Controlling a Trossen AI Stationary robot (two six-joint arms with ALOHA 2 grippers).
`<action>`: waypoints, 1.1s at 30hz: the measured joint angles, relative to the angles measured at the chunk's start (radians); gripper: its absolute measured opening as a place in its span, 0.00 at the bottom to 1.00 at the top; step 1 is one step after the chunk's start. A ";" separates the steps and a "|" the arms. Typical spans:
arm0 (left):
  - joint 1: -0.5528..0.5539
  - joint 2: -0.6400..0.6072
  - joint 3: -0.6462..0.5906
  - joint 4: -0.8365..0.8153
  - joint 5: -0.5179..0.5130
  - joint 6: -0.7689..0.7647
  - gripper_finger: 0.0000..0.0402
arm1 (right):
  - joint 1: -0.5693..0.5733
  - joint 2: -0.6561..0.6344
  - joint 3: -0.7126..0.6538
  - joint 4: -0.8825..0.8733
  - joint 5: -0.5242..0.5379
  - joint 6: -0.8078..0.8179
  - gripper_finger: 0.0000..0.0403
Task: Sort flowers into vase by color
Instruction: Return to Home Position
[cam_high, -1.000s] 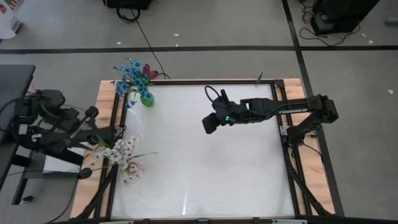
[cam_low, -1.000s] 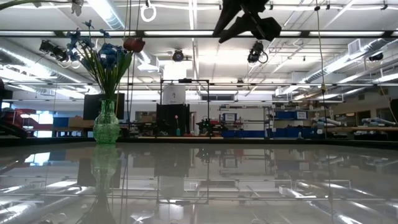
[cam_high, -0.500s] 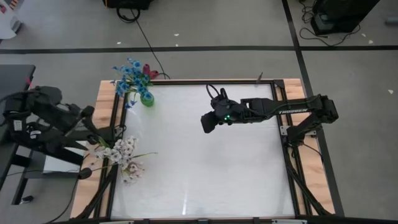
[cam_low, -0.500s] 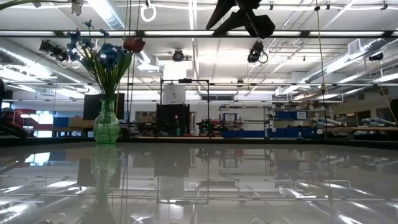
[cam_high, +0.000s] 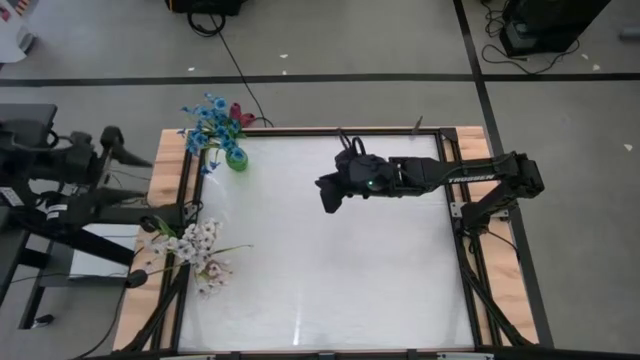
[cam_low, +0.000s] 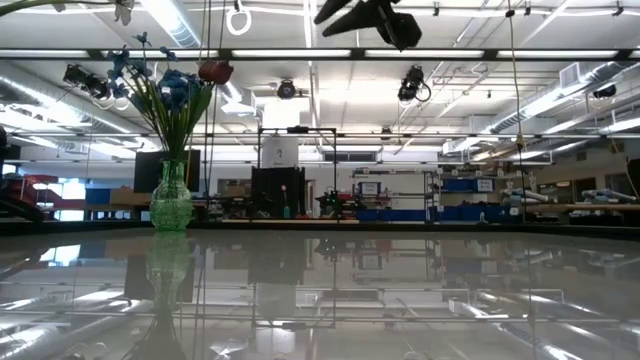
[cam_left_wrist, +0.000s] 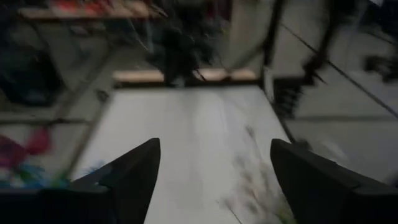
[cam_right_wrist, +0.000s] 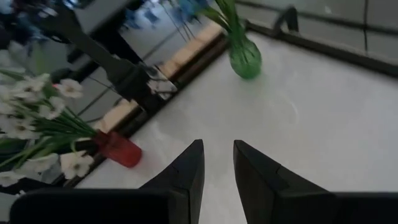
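A green glass vase (cam_high: 237, 159) stands at the table's far left corner, holding blue flowers (cam_high: 207, 122) and two dark red flowers (cam_high: 237, 113); the low view shows it too (cam_low: 170, 198). White flowers (cam_high: 195, 243) stand in a red vase (cam_right_wrist: 118, 150) at the table's left edge. My left gripper (cam_left_wrist: 214, 146) is open with nothing in it, drawn back off the table's left side (cam_high: 112, 140). My right gripper (cam_right_wrist: 217, 146) hovers high over the table's middle (cam_high: 328, 195), its fingers a narrow gap apart with nothing between them.
The white tabletop (cam_high: 330, 280) has a wooden frame (cam_high: 170, 150) around it. The left arm's stand and cables (cam_high: 60, 215) sit beside the left edge; the right arm's base (cam_high: 495, 190) is at the right edge.
My left gripper has risen and drawn back from the white flowers, away from the table's left edge, tipping upward as it went. My right gripper has tipped upward a little over the table's middle. The flowers and vases have stayed where they were.
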 joint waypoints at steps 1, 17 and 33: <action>0.000 0.001 -0.012 0.043 -0.034 -0.001 0.76 | 0.000 0.000 0.000 0.019 0.001 -0.025 0.24; -0.022 -0.002 -0.245 0.474 -0.393 -0.054 0.30 | -0.021 -0.066 0.000 0.111 -0.009 -0.345 0.02; -0.022 -0.348 -0.317 0.234 -0.436 -0.211 0.01 | -0.019 -0.237 -0.034 0.120 -0.101 -0.683 0.01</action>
